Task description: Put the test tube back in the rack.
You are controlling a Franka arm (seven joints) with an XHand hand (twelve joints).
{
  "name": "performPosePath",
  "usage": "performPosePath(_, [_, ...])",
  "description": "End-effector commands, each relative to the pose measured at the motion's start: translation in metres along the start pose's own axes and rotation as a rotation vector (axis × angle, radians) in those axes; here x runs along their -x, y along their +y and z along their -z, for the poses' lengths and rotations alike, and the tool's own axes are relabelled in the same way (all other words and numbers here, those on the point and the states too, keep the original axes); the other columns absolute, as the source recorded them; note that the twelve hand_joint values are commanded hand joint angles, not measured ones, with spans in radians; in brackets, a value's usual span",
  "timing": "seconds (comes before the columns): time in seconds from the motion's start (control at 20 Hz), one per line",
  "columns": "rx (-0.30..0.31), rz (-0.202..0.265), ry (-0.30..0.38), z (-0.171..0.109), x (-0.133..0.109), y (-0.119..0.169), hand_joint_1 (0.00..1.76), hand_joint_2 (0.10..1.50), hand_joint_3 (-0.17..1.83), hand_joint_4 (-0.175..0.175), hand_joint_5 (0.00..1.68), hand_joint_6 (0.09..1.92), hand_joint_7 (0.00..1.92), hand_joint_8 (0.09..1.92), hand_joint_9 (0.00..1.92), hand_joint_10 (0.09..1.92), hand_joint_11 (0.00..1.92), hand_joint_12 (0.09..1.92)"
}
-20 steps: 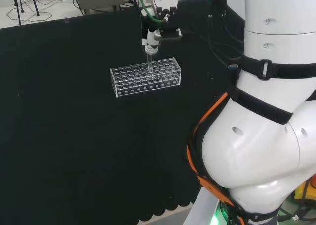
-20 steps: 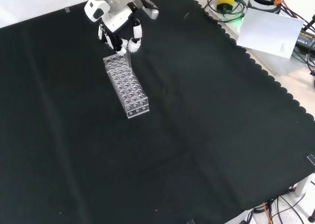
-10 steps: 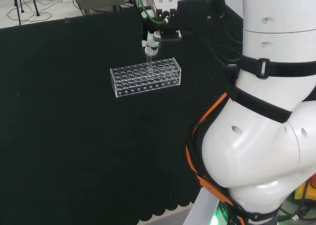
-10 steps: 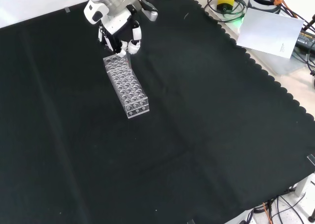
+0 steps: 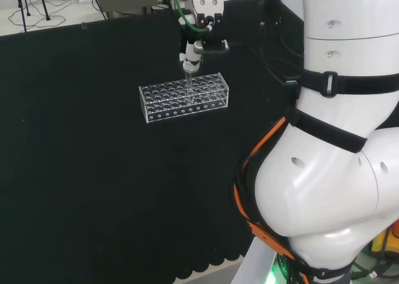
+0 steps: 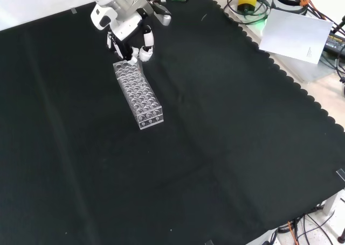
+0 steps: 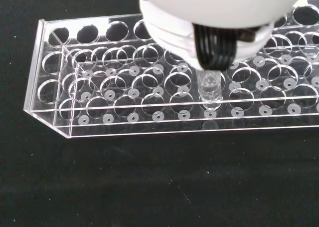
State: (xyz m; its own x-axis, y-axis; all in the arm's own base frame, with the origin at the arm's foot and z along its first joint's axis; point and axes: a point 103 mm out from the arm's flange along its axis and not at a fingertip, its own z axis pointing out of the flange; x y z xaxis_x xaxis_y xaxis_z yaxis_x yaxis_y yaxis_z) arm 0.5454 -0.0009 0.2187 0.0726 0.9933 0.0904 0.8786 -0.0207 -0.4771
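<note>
In the upper middle of the head view the hand (image 5: 198,39) hangs over the clear plastic rack (image 5: 184,96), pinching the top of a glass test tube (image 5: 188,84) that stands upright with its lower end already down among the rack's holes. In the front view, the hand (image 6: 129,37) sits at the upper left of the frame, just above the far end of the rack (image 6: 139,96), fingertips curled in toward each other around the tube's mouth. The wrist view shows the test tube (image 7: 210,87) entering a hole in the outer row of the rack (image 7: 164,95); whether its base has reached the bottom plate I cannot tell.

As a judgement, the tube is light, stiff, smooth and brittle, so it would slip easily and could crack if pushed sideways against a hole's edge. The sensible place to hold it is near the rim, as here, leaving the shaft free to slide straight down. The rack itself looks light enough to shift if nudged.
</note>
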Motion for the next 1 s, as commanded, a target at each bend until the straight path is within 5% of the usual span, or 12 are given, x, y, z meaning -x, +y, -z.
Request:
performPosePath(0.05, [-0.008, -0.003, 0.005, -0.004, 0.001, 0.003, 1.44, 0.57, 0.7, -0.175, 1.38, 0.44, 1.47, 0.59, 1.51, 0.09, 0.76, 1.19])
performPosePath(0.8, [-0.058, 0.01, 0.014, -0.035, 0.0, 0.021, 1.44, 0.57, 0.7, -0.175, 1.38, 0.44, 1.47, 0.59, 1.51, 0.09, 0.76, 1.19])
performPosePath(1.0, [-0.061, 0.017, 0.089, -0.035, 0.004, 0.019, 1.4, 0.57, 0.71, -0.175, 1.38, 0.46, 1.46, 0.55, 1.55, 0.09, 0.75, 1.2])
